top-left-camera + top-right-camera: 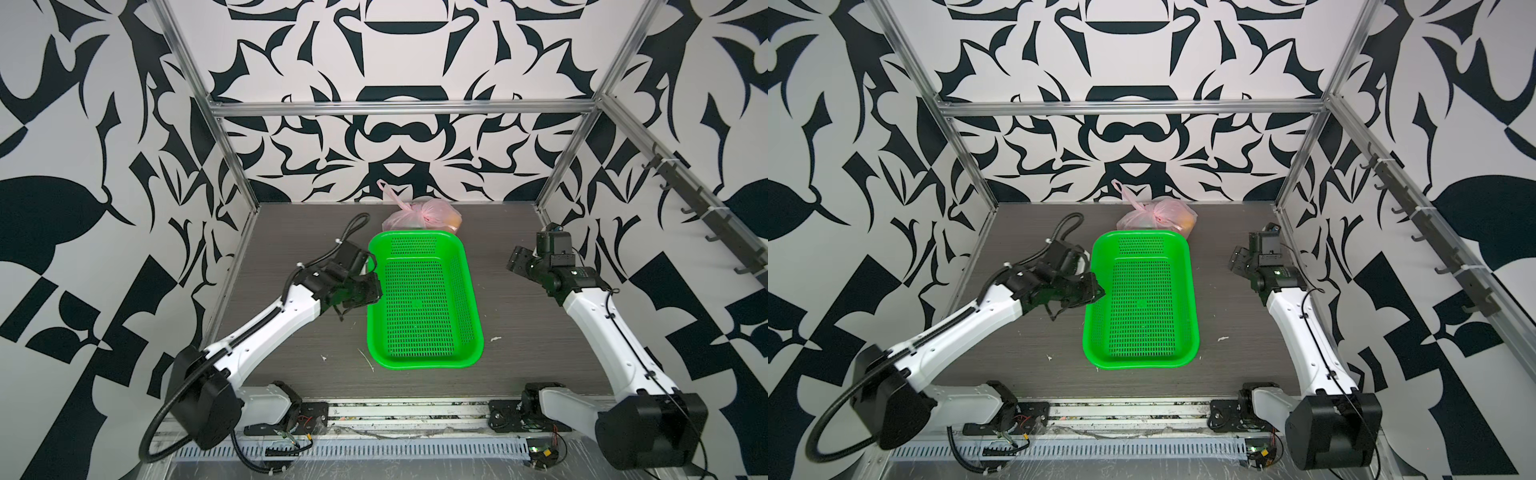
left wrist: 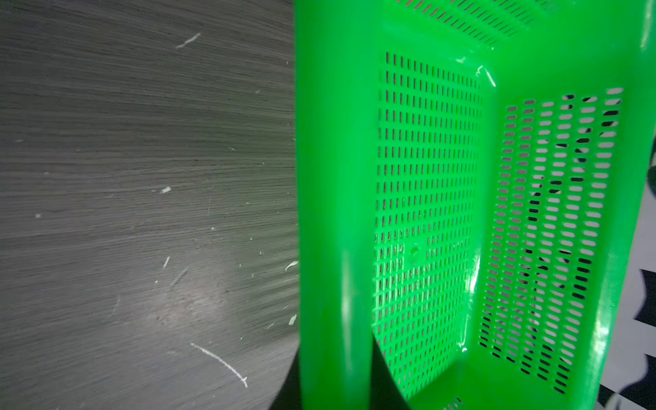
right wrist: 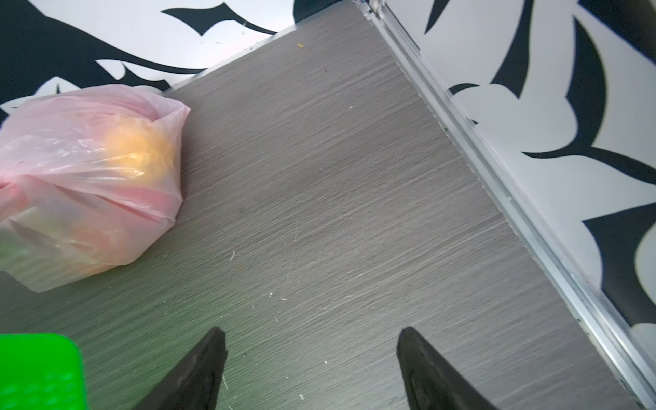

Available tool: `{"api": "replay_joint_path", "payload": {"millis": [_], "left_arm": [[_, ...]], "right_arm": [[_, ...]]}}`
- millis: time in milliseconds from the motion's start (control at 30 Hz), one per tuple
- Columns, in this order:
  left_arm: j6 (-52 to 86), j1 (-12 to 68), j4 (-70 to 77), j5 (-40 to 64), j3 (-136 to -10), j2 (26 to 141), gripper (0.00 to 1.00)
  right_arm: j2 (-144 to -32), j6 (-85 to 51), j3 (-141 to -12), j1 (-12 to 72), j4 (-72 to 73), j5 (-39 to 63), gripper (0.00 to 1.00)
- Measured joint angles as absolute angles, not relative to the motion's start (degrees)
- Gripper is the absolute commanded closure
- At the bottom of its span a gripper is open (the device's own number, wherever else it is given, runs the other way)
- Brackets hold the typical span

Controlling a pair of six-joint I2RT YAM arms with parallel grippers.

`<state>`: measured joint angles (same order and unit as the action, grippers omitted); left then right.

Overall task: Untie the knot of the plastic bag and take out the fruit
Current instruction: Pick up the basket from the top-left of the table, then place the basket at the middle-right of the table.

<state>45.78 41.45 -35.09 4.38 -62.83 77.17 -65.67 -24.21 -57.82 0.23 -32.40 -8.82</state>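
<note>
The pale-pink plastic bag lies at the back of the table, just behind the green basket. Its darker twisted knot sits on top, with one loop handle sticking up. An orange fruit shows through the film; the other fruit is blurred. My left gripper is shut on the basket's left rim. My right gripper is open over bare table, to the right of the bag and holding nothing.
The empty green perforated basket fills the table's middle; its far corner is near my right gripper. Aluminium frame rails and patterned walls close in the back and sides. Small white scraps dot the table.
</note>
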Motion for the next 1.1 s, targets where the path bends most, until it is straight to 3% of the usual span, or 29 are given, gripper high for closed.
{"api": "replay_joint_path", "payload": {"millis": [333,1100], "left_arm": [[54.1,53.9,-26.1,-2.5,-64.3,90.1,1.0],[58.5,55.1,-16.8,-3.7,-72.5,105.6,1.0]], "right_arm": [[-62.7,-23.3,-56.8,-5.8,-34.6,-5.7,0.18],[-61.6,-21.4,-54.7,-6.8,-34.9,1.0,0.09]]}}
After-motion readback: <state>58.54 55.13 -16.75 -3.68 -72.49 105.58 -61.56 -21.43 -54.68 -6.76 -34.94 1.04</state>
